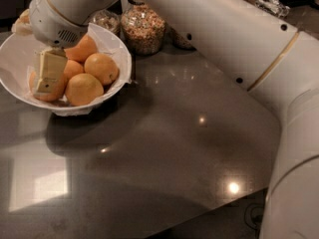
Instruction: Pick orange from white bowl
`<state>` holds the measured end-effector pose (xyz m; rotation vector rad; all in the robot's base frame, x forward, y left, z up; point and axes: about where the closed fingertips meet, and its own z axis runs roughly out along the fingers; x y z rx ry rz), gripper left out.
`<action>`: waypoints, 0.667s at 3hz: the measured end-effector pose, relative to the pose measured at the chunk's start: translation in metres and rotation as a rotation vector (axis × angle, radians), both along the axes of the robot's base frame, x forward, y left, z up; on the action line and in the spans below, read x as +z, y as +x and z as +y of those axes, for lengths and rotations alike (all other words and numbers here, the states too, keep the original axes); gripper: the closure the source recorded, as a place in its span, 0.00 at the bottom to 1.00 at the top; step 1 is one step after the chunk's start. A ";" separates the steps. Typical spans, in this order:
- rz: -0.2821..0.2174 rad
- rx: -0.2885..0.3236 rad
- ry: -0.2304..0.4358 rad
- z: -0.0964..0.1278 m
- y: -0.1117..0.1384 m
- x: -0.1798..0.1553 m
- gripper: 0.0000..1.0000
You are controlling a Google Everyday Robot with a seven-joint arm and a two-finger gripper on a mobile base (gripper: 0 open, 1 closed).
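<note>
The white bowl point(15, 49) with a crinkled liner sits at the left of the dark counter and holds several oranges. One orange point(101, 67) lies at the right, one point(83, 88) at the front, one point(82, 49) at the back. My gripper point(49, 76), cream-coloured under a white wrist point(65, 14), reaches down into the bowl. It sits on the front-left orange point(56, 92) and hides most of it.
Two glass jars of grains point(143, 28) point(105, 20) stand just behind the bowl. My white arm point(224, 34) spans the top and right side. The dark counter point(164, 148) ends at an edge at the lower right.
</note>
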<state>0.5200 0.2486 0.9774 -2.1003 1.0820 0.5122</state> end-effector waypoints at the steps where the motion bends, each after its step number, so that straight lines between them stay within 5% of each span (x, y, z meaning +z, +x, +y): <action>1: 0.016 0.048 -0.007 0.019 -0.011 -0.006 0.25; 2: 0.019 0.056 -0.025 0.019 -0.011 -0.010 0.22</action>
